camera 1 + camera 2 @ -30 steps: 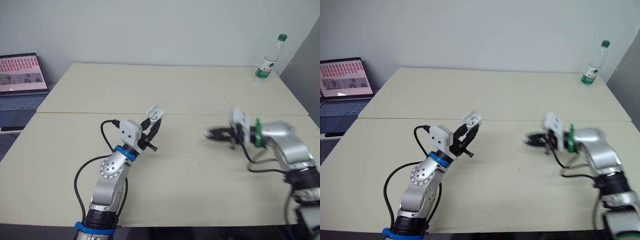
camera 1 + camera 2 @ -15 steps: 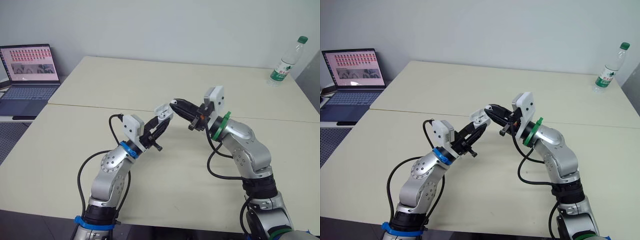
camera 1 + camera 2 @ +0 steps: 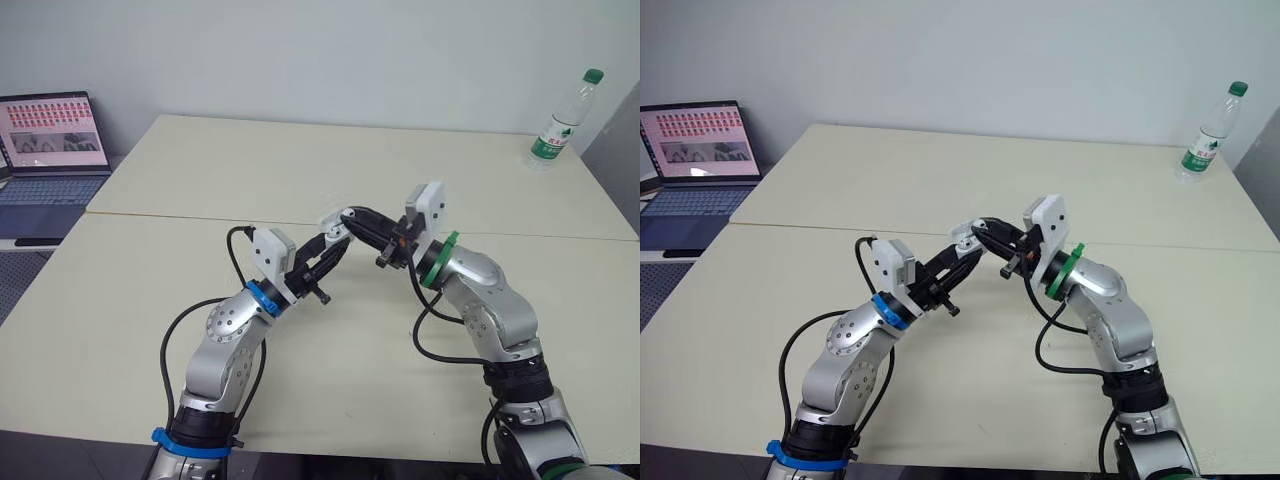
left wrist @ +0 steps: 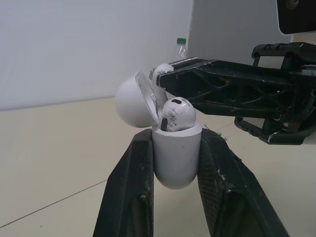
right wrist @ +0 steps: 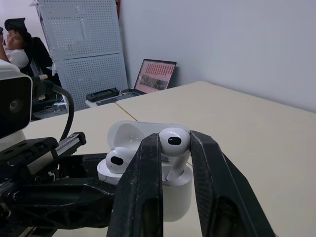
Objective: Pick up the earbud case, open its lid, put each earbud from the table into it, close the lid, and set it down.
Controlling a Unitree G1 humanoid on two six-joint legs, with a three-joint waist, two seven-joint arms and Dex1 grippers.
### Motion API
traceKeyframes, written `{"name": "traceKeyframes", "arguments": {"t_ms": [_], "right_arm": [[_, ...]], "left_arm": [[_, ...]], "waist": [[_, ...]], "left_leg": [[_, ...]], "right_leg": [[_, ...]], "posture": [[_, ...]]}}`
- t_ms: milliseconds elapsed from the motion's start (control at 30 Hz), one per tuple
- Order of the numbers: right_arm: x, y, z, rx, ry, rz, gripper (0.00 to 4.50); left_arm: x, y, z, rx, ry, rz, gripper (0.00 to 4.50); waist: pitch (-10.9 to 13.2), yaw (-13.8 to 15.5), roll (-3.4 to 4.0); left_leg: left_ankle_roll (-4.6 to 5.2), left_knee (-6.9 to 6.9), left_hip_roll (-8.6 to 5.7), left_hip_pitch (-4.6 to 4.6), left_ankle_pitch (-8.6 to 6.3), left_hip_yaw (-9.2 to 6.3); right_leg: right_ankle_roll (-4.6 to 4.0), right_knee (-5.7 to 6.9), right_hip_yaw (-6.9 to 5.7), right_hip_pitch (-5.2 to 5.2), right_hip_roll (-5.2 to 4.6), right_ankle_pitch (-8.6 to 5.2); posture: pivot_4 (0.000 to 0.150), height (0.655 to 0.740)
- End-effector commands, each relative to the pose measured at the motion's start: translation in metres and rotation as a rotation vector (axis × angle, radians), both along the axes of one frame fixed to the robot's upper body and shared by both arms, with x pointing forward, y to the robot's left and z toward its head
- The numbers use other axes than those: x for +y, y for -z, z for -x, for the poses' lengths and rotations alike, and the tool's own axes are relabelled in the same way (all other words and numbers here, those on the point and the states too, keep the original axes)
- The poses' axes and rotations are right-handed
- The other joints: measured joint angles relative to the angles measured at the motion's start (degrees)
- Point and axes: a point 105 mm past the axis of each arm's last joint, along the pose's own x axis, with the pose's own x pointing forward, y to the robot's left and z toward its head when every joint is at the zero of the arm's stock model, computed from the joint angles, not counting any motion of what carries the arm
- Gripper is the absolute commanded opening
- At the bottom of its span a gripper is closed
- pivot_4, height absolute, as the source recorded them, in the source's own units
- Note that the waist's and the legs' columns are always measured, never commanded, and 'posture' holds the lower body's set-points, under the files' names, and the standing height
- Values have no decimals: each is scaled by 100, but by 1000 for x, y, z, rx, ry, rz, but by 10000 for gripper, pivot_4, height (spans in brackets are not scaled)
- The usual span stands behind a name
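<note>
My left gripper (image 3: pixel 331 238) is shut on the white earbud case (image 4: pixel 177 153) and holds it upright above the table's middle. Its lid (image 4: pixel 132 105) is swung open. One earbud (image 4: pixel 176 114) sits in the case with its head showing. My right gripper (image 5: pixel 174 142) is shut on the second earbud (image 5: pixel 173 144), pinched between both fingers. That earbud hangs right over the open case (image 5: pixel 178 193), stem down, beside the seated earbud (image 5: pixel 118 158). In the head view the right fingertips (image 3: pixel 352 214) meet the case (image 3: pixel 334 222) from the right.
The cream table (image 3: pixel 330 160) has a seam across its middle. An open laptop (image 3: pixel 45 135) stands off the far left edge, and a water bottle (image 3: pixel 562 118) is at the far right corner. A seated person (image 5: pixel 15 42) and a pegboard panel (image 5: pixel 81 44) are beyond the laptop.
My right arm has swung in from the table's right side to the case, bringing the earbud over its opening. The left gripper has held the case nearly still. The camera has shifted.
</note>
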Motion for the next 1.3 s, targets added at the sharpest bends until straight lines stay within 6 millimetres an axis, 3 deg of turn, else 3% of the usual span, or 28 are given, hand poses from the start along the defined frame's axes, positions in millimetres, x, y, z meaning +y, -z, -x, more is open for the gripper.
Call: {"name": "traceKeyframes", "arguments": {"t_ms": [33,233,467,633,733,900,1033,1167,1300], "right_arm": [[-1,-5,6,-40,-10,5,4288],[-2,1,7,-43,-13,39,4288],[-4,-4,8,-40,-28,17,29072],[-12,-20,19,5,-136,-76,29072],[-29,-30,23,34,-171,-87,29072],[-54,-31,-5,103,-76,33,29072],[-53,-13,-42,152,23,177,15760],[-30,0,-50,174,-42,269,827],[-15,-4,-36,162,-166,308,827]], "left_arm": [[-3,-20,7,-75,21,25,8396],[-3,-22,7,-79,26,27,8396],[-4,-22,7,-79,29,27,8396],[-5,-21,6,-77,24,26,8396],[-3,-17,7,-67,24,17,8396],[-4,-7,13,-52,92,-57,8396],[-9,2,20,-57,174,-143,8396],[-14,10,22,-69,220,-228,8396],[-15,12,22,-67,218,-258,8396]], "waist": [[0,-1,0],[0,-3,0],[0,-4,0],[0,-3,0],[0,-1,0],[0,-14,0],[-1,-48,2],[0,-39,2],[0,-22,3]], "left_leg": [[0,0,0,0,0,0],[0,0,0,0,0,2],[0,0,0,1,0,2],[0,0,-1,0,0,2],[0,0,-2,-1,0,2],[0,-1,-1,6,0,6],[1,-6,5,20,0,22],[1,-12,8,17,0,24],[2,-13,4,5,-1,25]], "right_leg": [[0,0,0,0,0,0],[0,0,2,0,0,0],[0,0,2,0,0,0],[0,0,2,1,0,0],[0,-1,2,1,-1,0],[0,0,5,3,1,0],[0,2,21,4,11,0],[-2,0,25,1,15,-1],[-3,-5,24,-6,4,-2]], "posture": [[1500,7400],[1500,7400],[1500,7400],[1500,7400],[1500,7400],[1500,7400],[1500,7400],[1500,7400],[1500,7400]]}}
